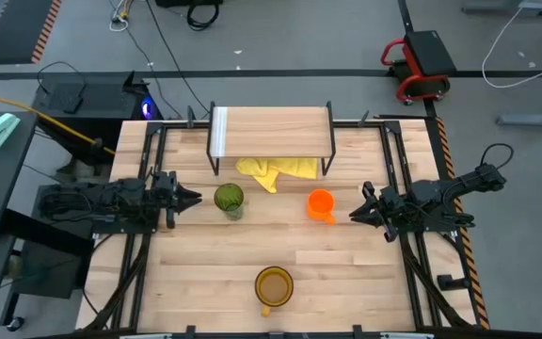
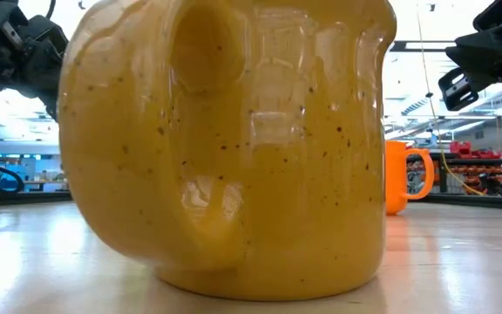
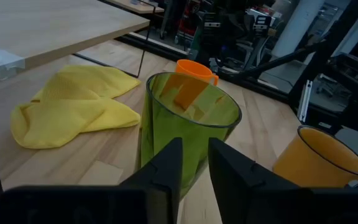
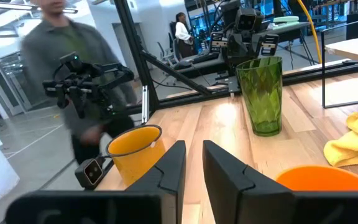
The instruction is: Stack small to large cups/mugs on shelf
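The green tumbler [image 1: 229,199] stands upright on the table in front of the shelf [image 1: 271,127], which has a light board on thin black legs. The orange mug [image 1: 320,204] stands to the tumbler's right. The amber mug [image 1: 274,285] sits by the near edge and fills the low view [image 2: 234,148]. My left gripper [image 1: 196,198] is slightly open, just left of the tumbler [image 3: 191,124] and apart from it. My right gripper [image 1: 354,215] is slightly open, just right of the orange mug [image 4: 322,177] without touching it.
A crumpled yellow cloth [image 1: 276,169] lies partly under the shelf's front edge, behind the tumbler and the orange mug. Bare tabletop lies between the two standing cups and the amber mug. A person [image 4: 73,62] stands in the room beyond the table.
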You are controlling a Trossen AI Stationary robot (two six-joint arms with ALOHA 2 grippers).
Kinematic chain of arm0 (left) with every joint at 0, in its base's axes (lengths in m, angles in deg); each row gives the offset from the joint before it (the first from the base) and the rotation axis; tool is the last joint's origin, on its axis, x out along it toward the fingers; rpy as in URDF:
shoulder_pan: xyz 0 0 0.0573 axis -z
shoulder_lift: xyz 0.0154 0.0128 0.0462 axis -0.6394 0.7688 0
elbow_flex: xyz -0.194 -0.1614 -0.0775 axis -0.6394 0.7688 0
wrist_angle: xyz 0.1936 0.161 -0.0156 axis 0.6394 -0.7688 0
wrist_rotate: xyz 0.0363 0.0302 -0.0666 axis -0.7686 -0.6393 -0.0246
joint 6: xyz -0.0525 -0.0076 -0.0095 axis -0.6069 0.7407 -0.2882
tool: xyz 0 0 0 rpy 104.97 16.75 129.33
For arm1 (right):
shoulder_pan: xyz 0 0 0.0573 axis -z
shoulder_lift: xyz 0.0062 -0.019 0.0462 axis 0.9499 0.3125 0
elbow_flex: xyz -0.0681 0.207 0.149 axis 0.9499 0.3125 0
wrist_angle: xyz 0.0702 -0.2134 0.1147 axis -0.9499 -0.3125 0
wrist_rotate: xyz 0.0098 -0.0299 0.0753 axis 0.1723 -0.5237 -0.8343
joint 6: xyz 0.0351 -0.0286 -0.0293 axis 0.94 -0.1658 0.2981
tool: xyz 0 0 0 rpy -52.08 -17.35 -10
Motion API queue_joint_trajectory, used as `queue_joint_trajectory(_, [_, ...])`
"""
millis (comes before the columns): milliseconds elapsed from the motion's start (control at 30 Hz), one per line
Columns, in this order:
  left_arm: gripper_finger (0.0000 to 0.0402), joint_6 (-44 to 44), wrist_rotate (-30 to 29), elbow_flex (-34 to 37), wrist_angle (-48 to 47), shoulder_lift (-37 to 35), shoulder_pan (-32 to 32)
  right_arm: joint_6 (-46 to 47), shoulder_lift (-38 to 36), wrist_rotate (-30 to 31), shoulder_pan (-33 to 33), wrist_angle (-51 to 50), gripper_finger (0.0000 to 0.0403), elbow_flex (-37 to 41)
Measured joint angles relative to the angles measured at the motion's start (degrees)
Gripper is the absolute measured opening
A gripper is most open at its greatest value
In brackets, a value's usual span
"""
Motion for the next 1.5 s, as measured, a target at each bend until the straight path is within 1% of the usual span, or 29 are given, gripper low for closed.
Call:
queue_joint_trajectory(200, [0.0091,0.0,0.0,0.0,0.0,0.0,0.0,0.0,0.0,0.0,0.0,0.0,0.0062,0.0])
queue_joint_trajectory(467, [0.0083,0.0,0.0,0.0,0.0,0.0,0.0,0.0,0.0,0.0,0.0,0.0,0.0062,0.0])
queue_joint_trajectory(733, [0.0091,0.0,0.0,0.0,0.0,0.0,0.0,0.0,0.0,0.0,0.0,0.0,0.0062,0.0])
queue_joint_trajectory(933, [0.0085,-0.6,0.0,0.0,0.6,0.0,0.0,0.0,0.0,0.0,0.0,0.0,0.0062,0.0])
queue_joint_trajectory(1000, [0.0083,-3.1,0.0,0.0,2.0,0.0,0.0,0.0,0.0,0.0,0.0,0.0,0.0062,0.0])
queue_joint_trajectory(1200, [0.0087,-16.1,0.0,0.0,2.8,0.0,0.0,0.0,0.0,0.0,0.0,0.0,0.0062,0.0])
queue_joint_trajectory(1367, [0.0088,-21.6,-0.3,0.0,2.8,0.0,0.0,-0.1,0.0,0.0,0.0,0.0,0.0062,0.0])
queue_joint_trajectory(1500, [0.0082,-28.7,-1.9,0.0,3.0,0.0,0.0,-0.2,0.0,0.0,0.0,0.0,0.0062,0.0])
